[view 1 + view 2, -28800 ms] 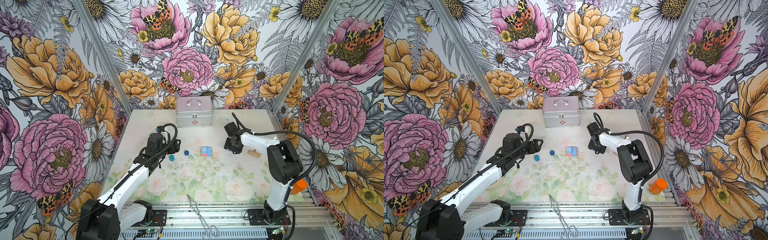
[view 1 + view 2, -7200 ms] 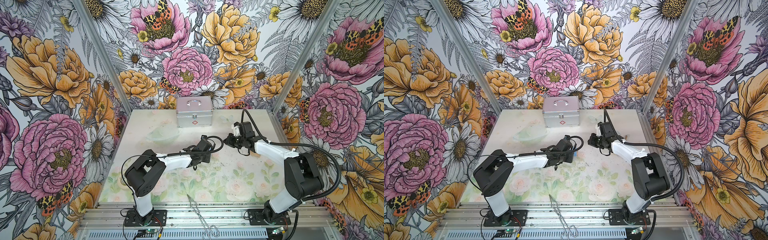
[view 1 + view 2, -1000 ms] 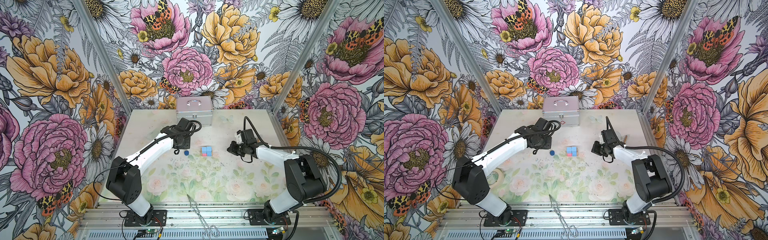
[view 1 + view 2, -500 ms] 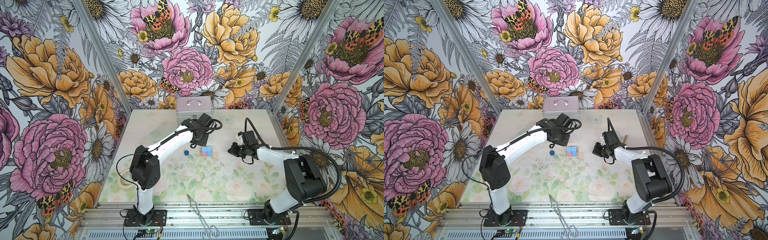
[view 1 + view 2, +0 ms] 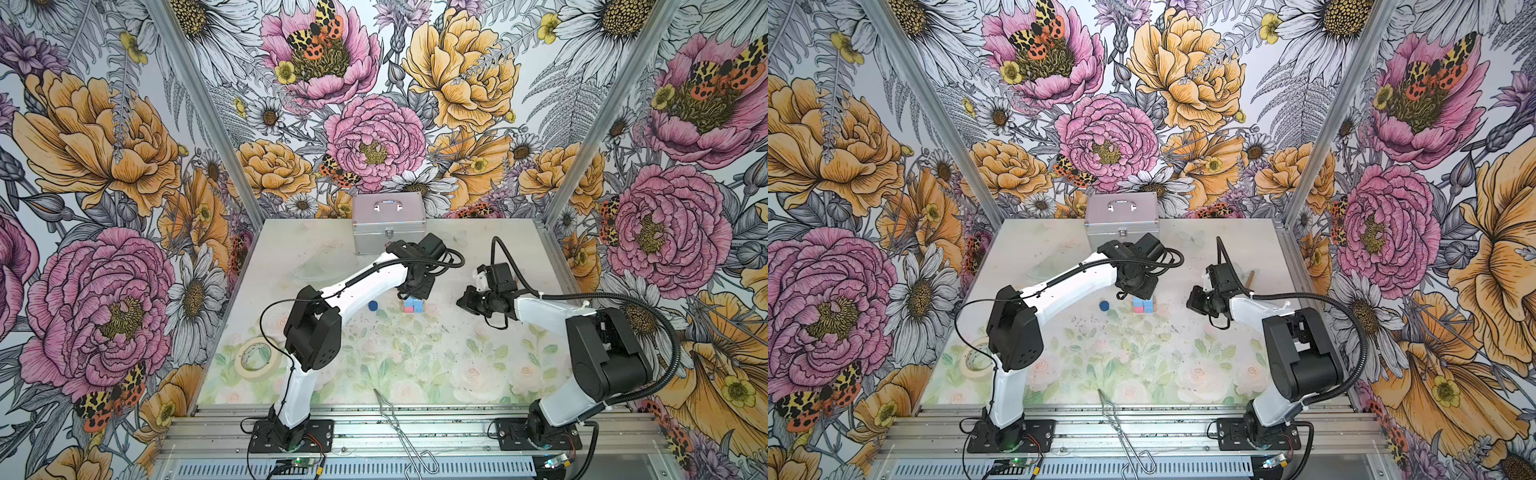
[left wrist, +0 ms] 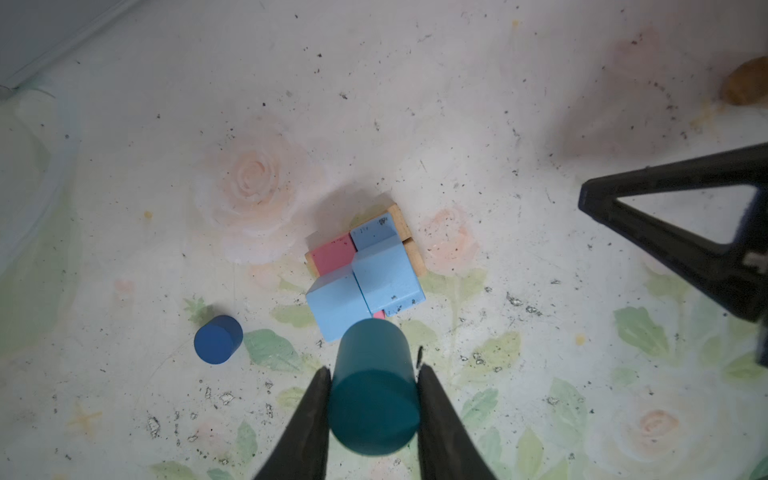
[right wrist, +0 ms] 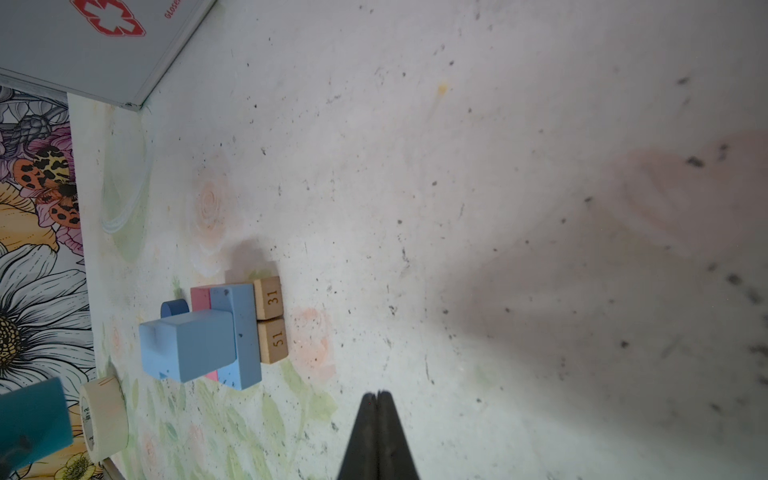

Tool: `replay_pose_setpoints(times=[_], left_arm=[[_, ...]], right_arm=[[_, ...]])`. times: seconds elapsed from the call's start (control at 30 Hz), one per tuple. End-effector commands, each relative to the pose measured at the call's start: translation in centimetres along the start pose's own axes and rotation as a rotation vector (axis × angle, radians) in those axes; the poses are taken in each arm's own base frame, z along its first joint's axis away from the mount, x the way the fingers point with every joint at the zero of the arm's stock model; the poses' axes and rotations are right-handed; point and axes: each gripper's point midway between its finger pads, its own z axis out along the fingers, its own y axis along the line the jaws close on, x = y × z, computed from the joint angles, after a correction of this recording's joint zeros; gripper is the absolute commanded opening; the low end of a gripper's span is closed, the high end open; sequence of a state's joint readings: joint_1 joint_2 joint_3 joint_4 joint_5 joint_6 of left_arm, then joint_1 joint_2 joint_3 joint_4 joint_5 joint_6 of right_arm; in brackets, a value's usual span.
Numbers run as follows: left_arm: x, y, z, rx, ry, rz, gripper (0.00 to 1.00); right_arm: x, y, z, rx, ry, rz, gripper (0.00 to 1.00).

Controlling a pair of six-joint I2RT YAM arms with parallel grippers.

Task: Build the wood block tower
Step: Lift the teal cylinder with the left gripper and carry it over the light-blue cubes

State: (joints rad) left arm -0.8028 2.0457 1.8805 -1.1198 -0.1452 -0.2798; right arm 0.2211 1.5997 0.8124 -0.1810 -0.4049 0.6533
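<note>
Teal cylinder (image 6: 372, 390) at the tower (image 6: 376, 274) edge

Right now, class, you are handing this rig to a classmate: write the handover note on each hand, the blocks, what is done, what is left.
Left hand: shut on the teal cylinder, in the air close by the tower.
Right hand: shut, empty, apart to the tower's right.
Done: two tan planks, pink slab and blue slab on them, two light blue cubes on top.
Dark blue cylinder: upright on the table, left of the tower.
Left: probably place both cylinders on the cubes.
</note>
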Motion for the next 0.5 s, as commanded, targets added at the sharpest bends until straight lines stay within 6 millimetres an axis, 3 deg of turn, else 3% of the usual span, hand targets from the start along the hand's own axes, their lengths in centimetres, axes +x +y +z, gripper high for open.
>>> replay_pose_setpoints(times=[0.0, 0.47], left_arm=[[-0.1, -0.7, 0.4, 0.023, 0.012, 0.014, 0.03], [0.1, -0.5, 1.8, -0.005, 0.033, 0.012, 0.06]], right_arm=[[-0.2, -0.3, 0.4, -0.010, -0.006, -0.010, 0.00], [0.1, -0.4, 0.7, -0.020, -0.001, 0.001, 0.00]])
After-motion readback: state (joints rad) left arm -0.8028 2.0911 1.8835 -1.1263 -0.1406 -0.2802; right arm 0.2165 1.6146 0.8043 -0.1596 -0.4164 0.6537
